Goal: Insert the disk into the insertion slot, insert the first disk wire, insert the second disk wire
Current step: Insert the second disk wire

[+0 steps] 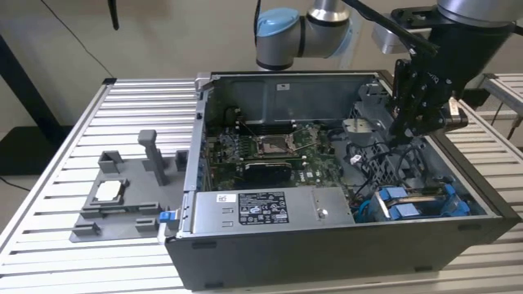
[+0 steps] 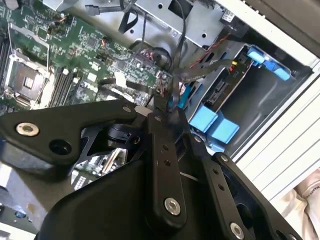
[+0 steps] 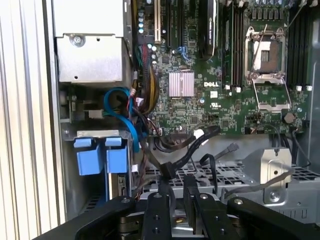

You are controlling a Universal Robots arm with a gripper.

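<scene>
An open computer case [image 1: 327,257] is seen lying on a slatted table [image 1: 41,214]. A grey labelled power-supply box [image 1: 270,208] is set along its near wall, with a green motherboard [image 1: 270,150] behind it. A grey moulded fixture [image 1: 122,211] is placed on the table beside the case, on the exterior view's left.

The claw [image 1: 406,136] is lowered inside the case, between the motherboard and the case wall on the exterior view's right. Loose cables [image 1: 372,162] are tangled in the space between it and the drive bay.

In the first wrist view, the fingers [image 3: 164,195] are drawn close together, and the connector end of a black wire [image 3: 167,172] is seen at their tips. A looping blue cable [image 3: 122,107], a silver heat sink [image 3: 181,83] and the processor socket [image 3: 267,55] are also made out there.

The disk [image 1: 423,197] is seated in the insertion slot [image 3: 97,133], at the case's near corner on the exterior view's right and apart from the claw. Its silver-grey top is framed by a bright blue carrier. Two blue end tabs [image 3: 90,160] are shown side by side at the slot's mouth.
</scene>
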